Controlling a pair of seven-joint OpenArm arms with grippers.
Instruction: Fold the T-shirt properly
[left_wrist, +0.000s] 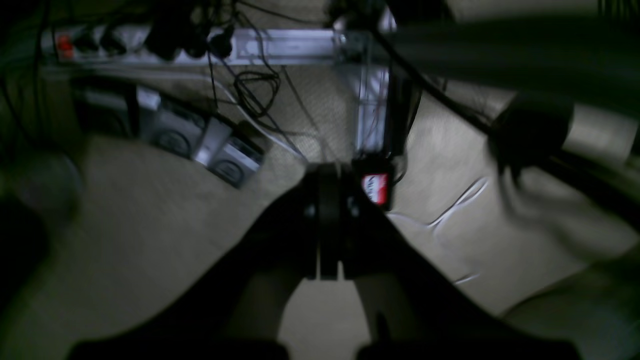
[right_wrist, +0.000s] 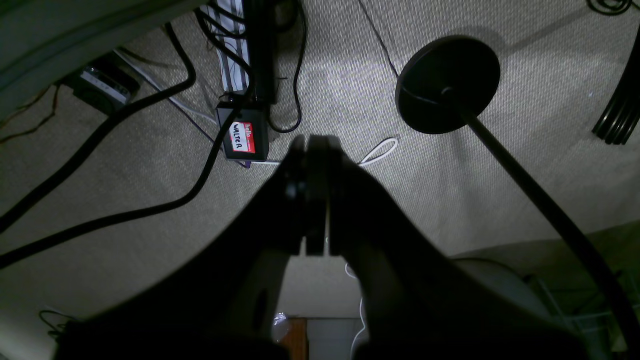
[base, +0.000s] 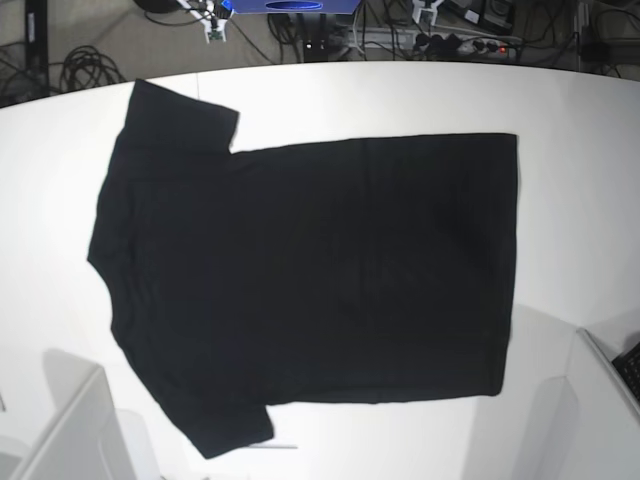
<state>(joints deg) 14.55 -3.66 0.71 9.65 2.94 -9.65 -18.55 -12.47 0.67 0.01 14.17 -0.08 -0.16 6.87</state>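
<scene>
The black T-shirt (base: 310, 280) lies flat and spread out on the white table (base: 580, 110) in the base view. Its collar end is to the left, its hem to the right, and one sleeve is at the top left and one at the bottom left. No print shows. Neither gripper appears whole in the base view. My left gripper (left_wrist: 327, 175) is shut and empty, seen over carpeted floor. My right gripper (right_wrist: 315, 145) is shut and empty, also over the floor. Neither wrist view shows the shirt.
White angular parts stand at the bottom left (base: 60, 430) and bottom right (base: 600, 400) of the base view. Below the grippers lie cables, a power strip (left_wrist: 150, 42), a black box with a red label (right_wrist: 243, 136) and a round black stand base (right_wrist: 447, 82).
</scene>
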